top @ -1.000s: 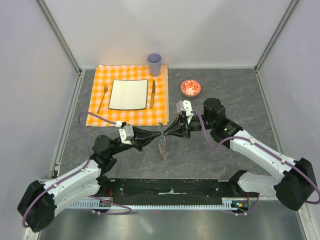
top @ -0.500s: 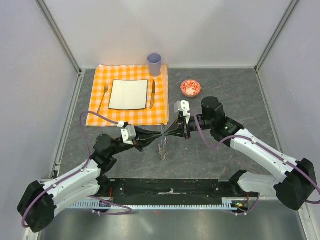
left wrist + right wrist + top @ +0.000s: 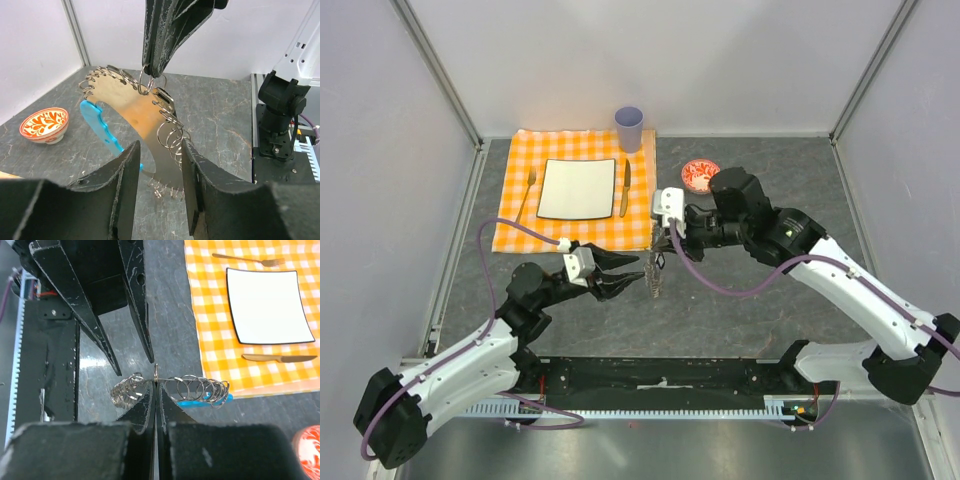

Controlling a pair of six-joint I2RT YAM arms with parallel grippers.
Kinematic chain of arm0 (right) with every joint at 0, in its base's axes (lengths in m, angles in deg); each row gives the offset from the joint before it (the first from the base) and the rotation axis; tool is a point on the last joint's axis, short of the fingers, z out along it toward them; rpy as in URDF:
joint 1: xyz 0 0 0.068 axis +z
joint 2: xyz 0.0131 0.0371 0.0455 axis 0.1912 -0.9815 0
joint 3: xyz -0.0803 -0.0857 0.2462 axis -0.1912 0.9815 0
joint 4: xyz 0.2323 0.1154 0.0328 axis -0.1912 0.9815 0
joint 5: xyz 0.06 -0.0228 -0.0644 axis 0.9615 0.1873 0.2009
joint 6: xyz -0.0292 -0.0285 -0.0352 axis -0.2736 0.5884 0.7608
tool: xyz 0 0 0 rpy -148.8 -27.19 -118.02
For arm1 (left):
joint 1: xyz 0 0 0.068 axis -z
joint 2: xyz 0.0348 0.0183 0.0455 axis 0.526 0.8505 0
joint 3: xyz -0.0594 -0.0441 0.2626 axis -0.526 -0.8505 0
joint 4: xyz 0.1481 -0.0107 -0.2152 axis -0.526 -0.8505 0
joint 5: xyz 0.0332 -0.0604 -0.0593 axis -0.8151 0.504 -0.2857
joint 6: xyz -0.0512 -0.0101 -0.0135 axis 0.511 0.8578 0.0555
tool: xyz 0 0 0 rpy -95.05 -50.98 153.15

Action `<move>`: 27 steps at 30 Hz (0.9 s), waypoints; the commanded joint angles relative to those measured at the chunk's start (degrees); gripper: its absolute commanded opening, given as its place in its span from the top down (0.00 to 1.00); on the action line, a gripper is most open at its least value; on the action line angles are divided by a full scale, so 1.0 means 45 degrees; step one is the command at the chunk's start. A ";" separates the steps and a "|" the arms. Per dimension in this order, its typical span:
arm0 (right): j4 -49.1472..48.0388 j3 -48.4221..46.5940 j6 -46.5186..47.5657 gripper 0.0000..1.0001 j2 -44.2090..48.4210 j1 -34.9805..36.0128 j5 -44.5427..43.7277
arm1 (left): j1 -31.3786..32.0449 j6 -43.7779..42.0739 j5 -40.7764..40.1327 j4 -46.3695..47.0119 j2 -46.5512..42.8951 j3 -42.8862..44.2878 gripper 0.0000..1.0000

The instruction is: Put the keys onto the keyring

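left gripper (image 3: 632,277) sits mid-table toward the near edge, fingers spread, holding nothing, aimed at the keyring (image 3: 150,117). keyring hangs clear of the tabletop just beyond it. right gripper (image 3: 156,382) is above, fingers pressed together on 1 of its small rings. no key clearly readable; the dark tab under the pinch might be 1, can't tell. my read: loop is presented, threading not done, 0 keys confirmed on.

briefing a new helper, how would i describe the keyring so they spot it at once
Find the orange checked cloth; just off its near right corner, the right arm's fingers pinch the keyring. It is a loop strung with small silver rings, and nothing else has its bright blue plastic piece.
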 commanded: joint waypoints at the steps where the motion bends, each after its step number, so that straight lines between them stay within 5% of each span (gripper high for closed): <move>1: 0.2659 -0.1683 0.1086 1.00 -0.0737 0.1005 -0.3014 | -0.0019 -0.0420 -0.0082 -0.0415 -0.0166 0.0552 0.54; 7: 0.4088 -0.2583 0.1243 1.00 -0.1540 0.1709 -0.5499 | -0.0019 -0.0439 -0.0356 -0.0787 -0.0477 0.0552 0.53; 18: 0.3365 -0.1822 0.2237 1.00 -0.0837 0.1925 -0.3158 | -0.0019 -0.1201 0.1242 -0.0477 0.0731 0.1196 0.48; 27: 0.3502 -0.1529 0.2707 1.00 -0.0954 0.1925 -0.2688 | -0.0019 -0.1319 0.2942 -0.0494 0.1786 0.2251 0.57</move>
